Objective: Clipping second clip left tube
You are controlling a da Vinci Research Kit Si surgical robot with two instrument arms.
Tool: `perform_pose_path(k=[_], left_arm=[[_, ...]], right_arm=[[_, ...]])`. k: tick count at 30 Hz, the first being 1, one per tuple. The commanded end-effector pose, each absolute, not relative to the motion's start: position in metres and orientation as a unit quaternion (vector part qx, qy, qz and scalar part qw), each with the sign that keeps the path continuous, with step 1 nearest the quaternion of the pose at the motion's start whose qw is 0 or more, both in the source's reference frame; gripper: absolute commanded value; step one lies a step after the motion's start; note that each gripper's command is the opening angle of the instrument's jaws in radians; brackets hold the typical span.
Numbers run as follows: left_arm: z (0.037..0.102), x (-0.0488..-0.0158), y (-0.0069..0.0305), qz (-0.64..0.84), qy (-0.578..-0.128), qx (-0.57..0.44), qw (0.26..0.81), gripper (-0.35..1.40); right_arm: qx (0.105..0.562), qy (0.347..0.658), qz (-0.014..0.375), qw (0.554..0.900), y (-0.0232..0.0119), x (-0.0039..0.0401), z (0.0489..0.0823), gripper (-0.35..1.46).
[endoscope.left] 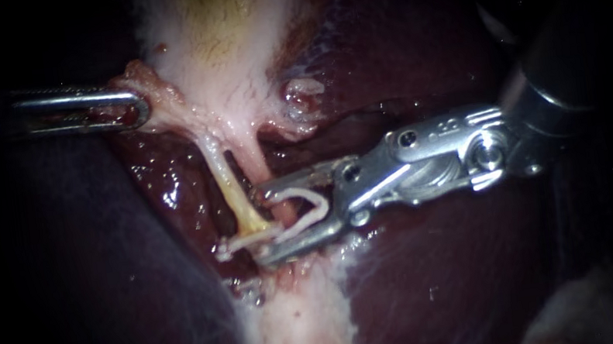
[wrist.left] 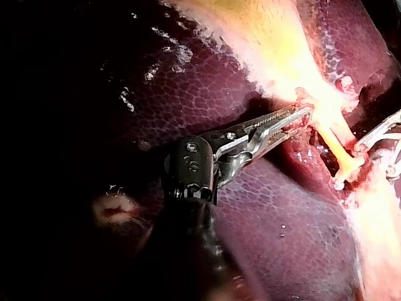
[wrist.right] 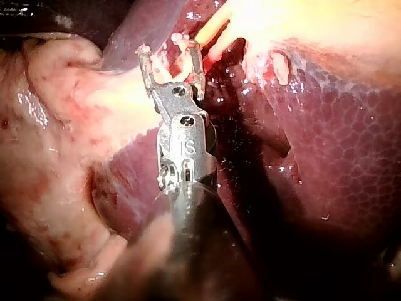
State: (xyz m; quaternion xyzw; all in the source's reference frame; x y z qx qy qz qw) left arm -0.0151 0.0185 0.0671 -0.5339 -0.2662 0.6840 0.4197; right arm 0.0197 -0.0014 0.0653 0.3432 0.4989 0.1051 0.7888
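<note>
Polished metal right instrument [endoscope.left: 262, 226]; wet glossy liver [endoscope.left: 430, 289]

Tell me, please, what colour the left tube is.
The left tube is pale yellow, clearest in endoscope view.

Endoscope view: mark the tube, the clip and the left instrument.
tube [endoscope.left: 227, 182], endoscope view, middle of its yellow length.
clip [endoscope.left: 323, 203], endoscope view, its white bend.
left instrument [endoscope.left: 142, 108], endoscope view, between its jaw tips.

The tissue is seen close up through the endoscope, which is faced onto the tube [endoscope.left: 235, 196], with the left tool [endoscope.left: 136, 107] entering from the left and the right tool [endoscope.left: 266, 225] from the right. From each wrist camera the liver [wrist.left: 282, 207] is viewed along that tool's own shaft, equally near. The tube, the clip [endoscope.left: 303, 205] and the gallbladder [endoscope.left: 222, 57] neck are shared by all three views.
</note>
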Motion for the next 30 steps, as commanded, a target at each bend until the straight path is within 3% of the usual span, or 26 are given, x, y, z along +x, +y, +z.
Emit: perform_pose_path(k=[1, 13, 30], left_arm=[[0.067, -0.0151, 0.0185, 0.684, -0.266, -0.534, 0.42, -0.35], [0.0669, -0.0152, 0.0184, 0.684, -0.266, -0.534, 0.42, -0.35], [0.0667, -0.0153, 0.0183, 0.684, -0.265, -0.534, 0.421, -0.35]], right_arm=[[0.344, 0.498, 0.105, 0.789, -0.0015, 0.0197, 0.0657, 0.48], [0.345, 0.474, 0.108, 0.803, -0.0019, 0.0198, 0.0702, 0.48], [0.339, 0.472, 0.114, 0.806, -0.0004, 0.0203, 0.0716, 0.47]])
